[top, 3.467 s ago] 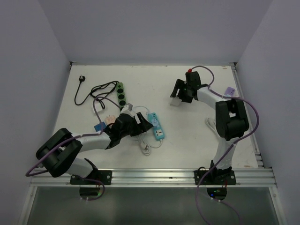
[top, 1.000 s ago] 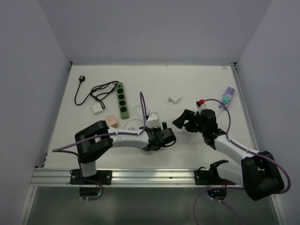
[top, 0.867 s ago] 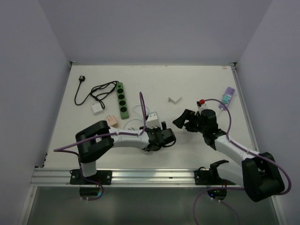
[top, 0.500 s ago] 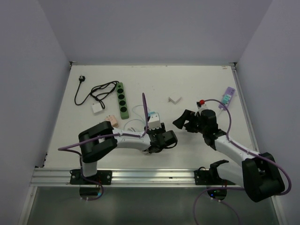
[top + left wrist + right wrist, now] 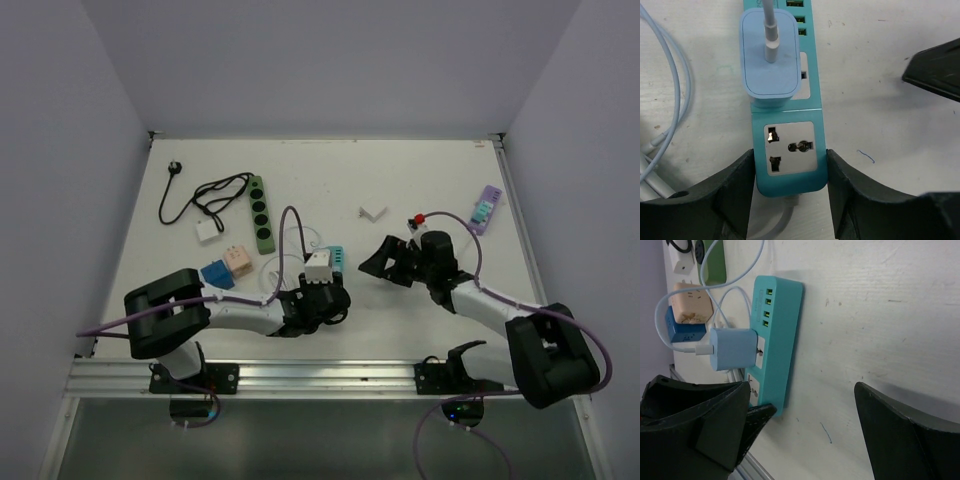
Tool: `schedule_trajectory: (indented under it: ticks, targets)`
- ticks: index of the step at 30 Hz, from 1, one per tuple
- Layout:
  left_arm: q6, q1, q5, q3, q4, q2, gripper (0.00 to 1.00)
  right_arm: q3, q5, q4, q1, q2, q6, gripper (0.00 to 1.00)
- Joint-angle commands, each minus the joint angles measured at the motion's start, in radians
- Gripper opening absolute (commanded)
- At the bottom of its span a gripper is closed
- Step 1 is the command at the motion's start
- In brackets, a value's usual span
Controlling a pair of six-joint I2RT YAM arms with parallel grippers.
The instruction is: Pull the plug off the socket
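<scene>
The socket is a teal power strip [image 5: 790, 145] lying flat on the white table, also seen at the centre of the top view [image 5: 337, 258]. A pale blue plug [image 5: 771, 60] with a white cable sits in it, upright and fully seated. My left gripper [image 5: 789, 172] is shut on the socket's near end, and both black fingers [image 5: 735, 185] press its long sides. My right gripper [image 5: 801, 385] hovers open just right of the socket [image 5: 782, 330], level with the plug [image 5: 732, 349], with only bare table between its fingers.
A green power strip [image 5: 261, 213] with a black cable [image 5: 205, 190] lies at the back left. Near it are a white adapter [image 5: 208, 231], a pink one [image 5: 238, 259] and a blue one [image 5: 215, 273]. A small white block [image 5: 373, 212] and a purple item [image 5: 484, 208] lie at the back right.
My left gripper has closed onto the socket's end, and its arm has swung left. The right gripper has edged left toward the socket, still open.
</scene>
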State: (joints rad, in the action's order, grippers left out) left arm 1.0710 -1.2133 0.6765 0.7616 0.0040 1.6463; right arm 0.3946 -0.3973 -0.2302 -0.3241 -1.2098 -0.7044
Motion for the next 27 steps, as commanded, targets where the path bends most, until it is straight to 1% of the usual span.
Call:
schedule_trajectory:
  ticks: [1, 2, 3, 6, 11, 13, 15, 18, 19, 25, 27]
  targets:
    - [-0.123, 0.001, -0.044, -0.057, 0.227, -0.072, 0.04, 0.035, -0.072, -0.101, -0.047, -0.062, -0.079, 0.88]
    - [-0.135, 0.001, -0.067, -0.068, 0.266, -0.08, 0.02, 0.036, -0.066, -0.113, -0.064, -0.072, -0.09, 0.88]
    - [-0.146, 0.001, -0.075, -0.077, 0.281, -0.088, 0.02, 0.047, -0.048, -0.129, -0.097, -0.085, -0.101, 0.88]
    - [-0.158, 0.004, -0.101, -0.119, 0.338, -0.117, 0.02, 0.061, -0.04, -0.179, -0.147, -0.14, -0.131, 0.87]
    - [-0.14, 0.034, -0.161, -0.183, 0.424, -0.14, 0.02, 0.058, -0.034, -0.256, -0.171, -0.218, -0.17, 0.84]
    - [-0.129, 0.044, -0.175, -0.192, 0.435, -0.134, 0.02, 0.052, -0.038, -0.287, -0.176, -0.261, -0.179, 0.8]
    - [-0.125, 0.051, -0.187, -0.194, 0.444, -0.128, 0.02, 0.04, -0.051, -0.342, -0.179, -0.305, -0.21, 0.73]
    - [-0.118, 0.051, -0.195, -0.193, 0.456, -0.118, 0.02, 0.026, -0.074, -0.408, -0.182, -0.361, -0.25, 0.67]
    - [-0.117, 0.052, -0.195, -0.194, 0.455, -0.115, 0.02, 0.021, -0.081, -0.42, -0.182, -0.372, -0.256, 0.63]
    - [-0.106, 0.06, -0.204, -0.197, 0.467, -0.102, 0.02, 0.01, -0.136, -0.504, -0.19, -0.427, -0.31, 0.5]
    - [-0.102, 0.063, -0.21, -0.2, 0.465, -0.1, 0.03, 0.009, -0.141, -0.509, -0.19, -0.428, -0.313, 0.42]
